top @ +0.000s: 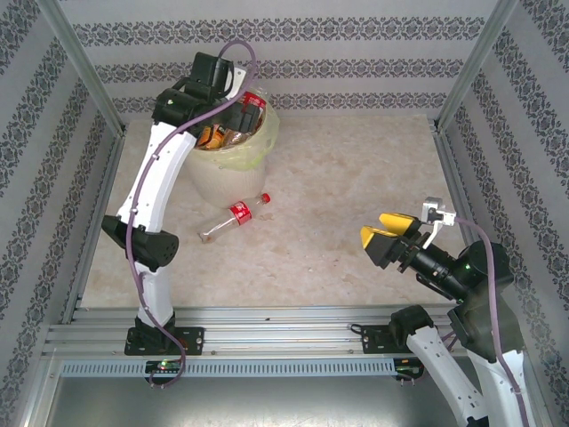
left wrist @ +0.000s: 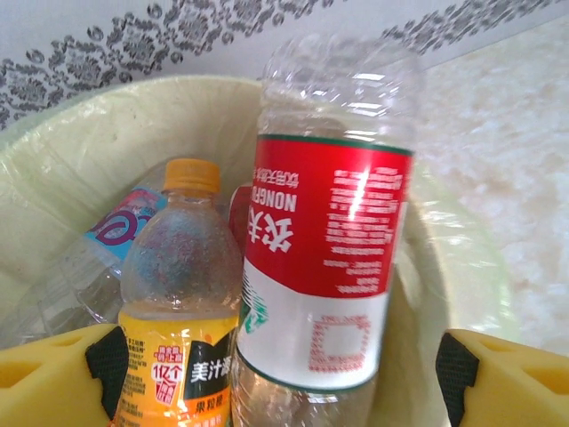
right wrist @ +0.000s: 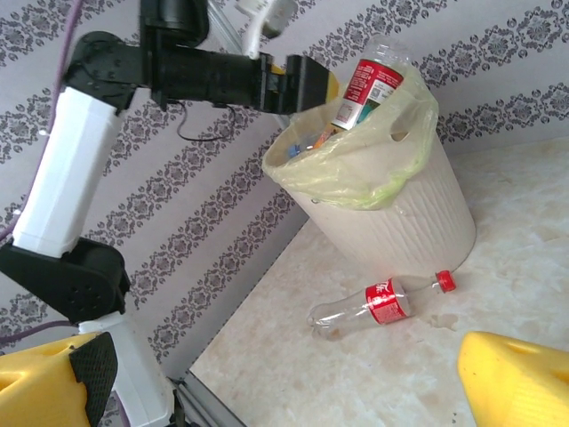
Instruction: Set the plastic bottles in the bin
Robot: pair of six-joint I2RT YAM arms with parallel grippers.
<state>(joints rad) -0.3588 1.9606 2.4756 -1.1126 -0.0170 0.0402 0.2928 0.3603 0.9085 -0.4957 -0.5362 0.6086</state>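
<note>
— As the overhead camera looks down on the table (top: 356, 169), where does the left arm stand?

— It reaches to the far left corner, over the bin (top: 222, 182), a round cream-white bucket lined with a pale yellow bag (right wrist: 373, 169). The left gripper (left wrist: 280, 391) hangs at the bin's rim.

— Is it holding anything?

— Its yellow fingers (left wrist: 44, 378) are spread wide. A clear bottle with a red and white label (left wrist: 329, 249) stands between them, its print upside down in the left wrist view. Neither pad touches it there; a gap shows on each side. From the right wrist camera, this bottle sticks up out of the bin's mouth, tilted, its lower end down inside the bag.

— What else is in the bin?

— An orange-capped juice bottle (left wrist: 182, 294) sits just beside the red-labelled one. Behind it, a clear bottle with a blue and pink label (left wrist: 120, 231) lies on its side.

— Any bottles outside the bin?

— One. A clear bottle with a red label and red cap (top: 236, 216) lies on its side on the table, just in front of the bin, its cap pointing toward the far right.

— And the right arm?

— The right gripper (top: 387, 238) hovers over the near right part of the table, well apart from the bin and the lying bottle. Its yellow fingers are parted.
</note>
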